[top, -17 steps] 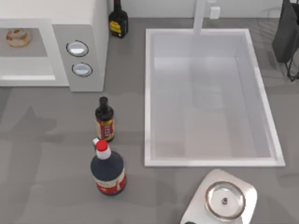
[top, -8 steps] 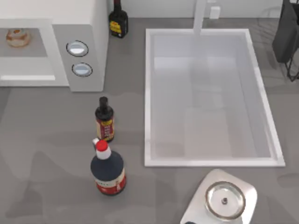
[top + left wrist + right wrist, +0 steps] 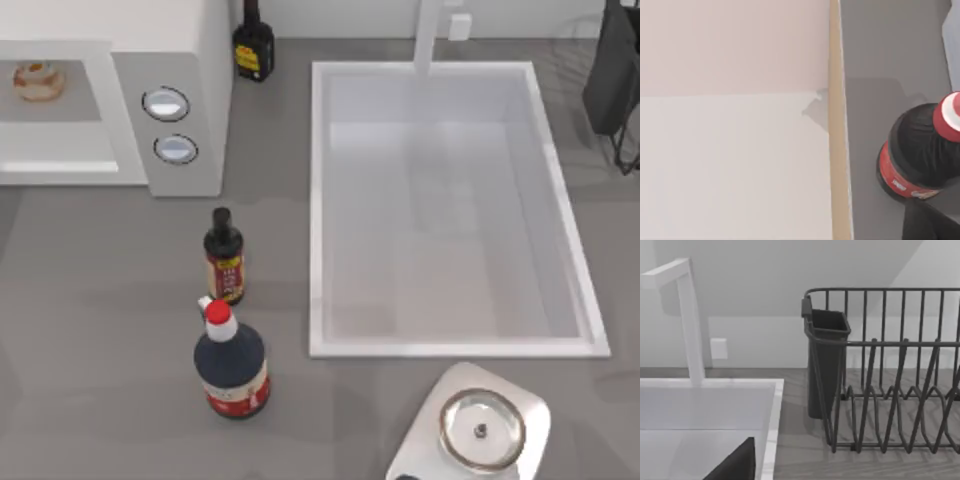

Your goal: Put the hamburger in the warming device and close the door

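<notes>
One hamburger [image 3: 38,80] sits inside the microwave [image 3: 165,60], at the bench's [image 3: 120,280] far left. It looks soft and light, so hold its sides gently. I cannot tell how either end effector is set.

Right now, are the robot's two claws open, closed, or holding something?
Left claw: cannot be told.
Right claw: cannot be told.
The hamburger sits inside the microwave, so neither claw holds it.

Rack: dark wire dish rack [image 3: 900,390] stands on the grey counter [image 3: 800,450], at 3 o'clock of the sink.
Cup: dark utensil holder [image 3: 826,365] hangs on the rack's end nearest the sink.
Sink: white basin [image 3: 705,410], with a white faucet [image 3: 690,320] rising at its back rim.
Wall: pale, with a small white outlet [image 3: 719,348] just beside the faucet.
</notes>
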You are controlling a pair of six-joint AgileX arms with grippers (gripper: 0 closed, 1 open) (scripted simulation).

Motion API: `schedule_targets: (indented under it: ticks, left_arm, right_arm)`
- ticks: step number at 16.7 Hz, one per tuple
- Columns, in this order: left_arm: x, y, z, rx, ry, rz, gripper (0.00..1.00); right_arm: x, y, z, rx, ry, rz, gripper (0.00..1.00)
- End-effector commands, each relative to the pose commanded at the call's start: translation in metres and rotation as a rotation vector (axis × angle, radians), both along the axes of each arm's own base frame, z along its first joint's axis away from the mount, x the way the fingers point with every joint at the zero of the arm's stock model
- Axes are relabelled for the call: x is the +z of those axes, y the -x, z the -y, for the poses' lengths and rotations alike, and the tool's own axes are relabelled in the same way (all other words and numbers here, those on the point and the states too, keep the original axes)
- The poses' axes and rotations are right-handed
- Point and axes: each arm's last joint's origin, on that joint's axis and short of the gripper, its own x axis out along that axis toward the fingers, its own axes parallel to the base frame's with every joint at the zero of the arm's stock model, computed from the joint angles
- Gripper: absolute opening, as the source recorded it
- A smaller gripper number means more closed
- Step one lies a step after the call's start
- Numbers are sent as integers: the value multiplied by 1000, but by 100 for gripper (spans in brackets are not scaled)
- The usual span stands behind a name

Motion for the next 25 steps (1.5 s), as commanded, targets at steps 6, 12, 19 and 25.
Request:
schedule_targets:
  ticks: [6, 12, 19, 25]
  left_arm:
    - [-21, 11, -18, 2, 60, -6, 0]
    - [-42, 9, -19, 1, 65, -10, 0]
    - [-116, 10, -19, 2, 57, -5, 0]
    - [-119, 9, -16, -3, 58, -4, 0]
  right_arm:
    - [0, 0, 0, 0, 0, 0, 100]
    - [0, 0, 0, 0, 0, 0, 100]
    - [0, 0, 0, 0, 0, 0, 100]
    - [0, 0, 0, 0, 0, 0, 100]
